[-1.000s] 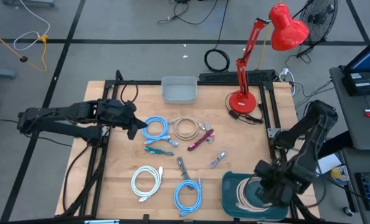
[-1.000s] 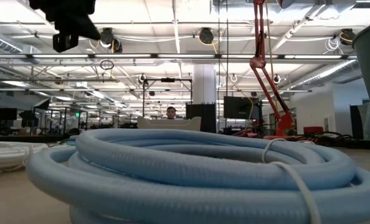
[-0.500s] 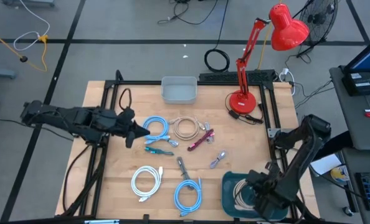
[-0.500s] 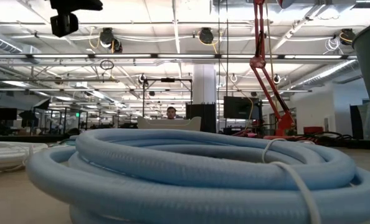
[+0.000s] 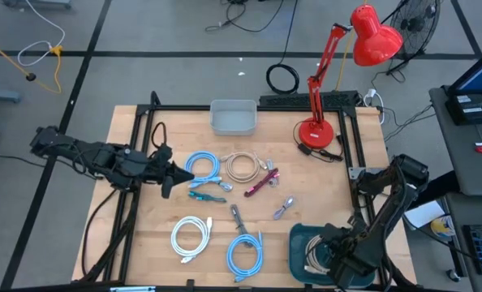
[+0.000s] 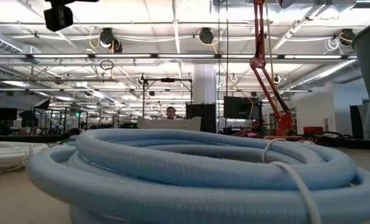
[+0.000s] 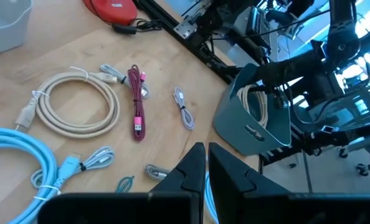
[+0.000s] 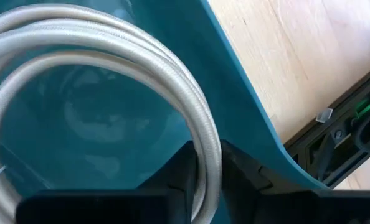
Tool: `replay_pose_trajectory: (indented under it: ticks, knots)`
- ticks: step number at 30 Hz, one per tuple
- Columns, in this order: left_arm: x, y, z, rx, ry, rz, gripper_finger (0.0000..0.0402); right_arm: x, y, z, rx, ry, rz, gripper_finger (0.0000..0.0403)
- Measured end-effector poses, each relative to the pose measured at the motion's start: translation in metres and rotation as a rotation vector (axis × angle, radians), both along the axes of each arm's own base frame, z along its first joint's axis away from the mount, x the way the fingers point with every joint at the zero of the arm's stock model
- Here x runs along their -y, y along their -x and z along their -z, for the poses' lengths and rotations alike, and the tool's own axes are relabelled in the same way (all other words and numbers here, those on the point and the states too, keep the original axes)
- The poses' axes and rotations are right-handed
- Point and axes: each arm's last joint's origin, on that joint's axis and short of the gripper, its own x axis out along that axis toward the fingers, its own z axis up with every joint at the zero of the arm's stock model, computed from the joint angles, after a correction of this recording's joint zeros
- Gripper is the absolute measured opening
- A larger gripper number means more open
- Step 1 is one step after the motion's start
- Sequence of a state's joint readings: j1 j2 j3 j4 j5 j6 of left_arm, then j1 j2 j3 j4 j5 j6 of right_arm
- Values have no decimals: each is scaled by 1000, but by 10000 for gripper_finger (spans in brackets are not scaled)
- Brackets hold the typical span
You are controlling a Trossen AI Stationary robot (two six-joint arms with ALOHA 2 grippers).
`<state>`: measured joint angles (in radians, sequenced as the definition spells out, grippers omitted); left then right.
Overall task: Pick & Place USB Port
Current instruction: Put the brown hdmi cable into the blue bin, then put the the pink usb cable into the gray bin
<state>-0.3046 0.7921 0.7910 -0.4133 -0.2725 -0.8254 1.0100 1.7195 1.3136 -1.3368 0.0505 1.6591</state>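
Observation:
A coiled beige USB cable (image 8: 104, 43) lies inside the teal bin (image 5: 300, 240) at the table's near right corner. My right gripper (image 8: 208, 171) points down into the bin, opening around a few strands of the coil. My left gripper (image 5: 169, 174) hangs shut and empty over the table's left part, just left of a light blue cable coil (image 5: 204, 168). In the left wrist view the left gripper (image 7: 207, 163) looks across the table toward the bin (image 7: 235, 118). My right gripper has a few strands of the beige coil (image 8: 208, 146) between its two fingers, which come from above, pointing down, and lie across the strands. The rest of the coil rests on the bin's floor (image 8: 104, 118).
On the table lie another beige coil (image 5: 243, 167), a maroon cable (image 5: 261, 182), a small grey cable (image 5: 284, 208), a teal cable (image 5: 206, 195), a white coil (image 5: 191, 237) and a blue coil (image 5: 245, 253). A grey tray (image 5: 233, 116) and a red lamp (image 5: 316, 130) stand at the far edge.
My right gripper has sunk into the teal bin with the beige cable, shifting a little toward the table's left. My left arm has swung, and its shut gripper has drifted slightly toward the near edge.

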Motion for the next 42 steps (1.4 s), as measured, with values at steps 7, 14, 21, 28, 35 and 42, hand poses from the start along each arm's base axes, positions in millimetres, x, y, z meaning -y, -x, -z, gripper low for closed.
replay_pose_trajectory:
  ticks: [7,14,21,28,35,42]
  knots:
    - [3,1,0,3,-3,-3,21,0,0,0,-4,2,-11,108]
    - [5,2,0,6,-12,-8,21,2,1,-1,-11,27,4,137]
    - [5,2,0,11,-28,-35,21,27,1,-26,71,91,40,145]
    - [2,2,-2,33,-76,-136,21,65,-1,-73,436,57,64,138]
    - [-5,0,-5,63,-128,-202,21,99,-11,-119,938,130,28,139]
    - [-17,-4,-8,82,-165,-243,21,124,-40,-158,1199,396,-51,135]
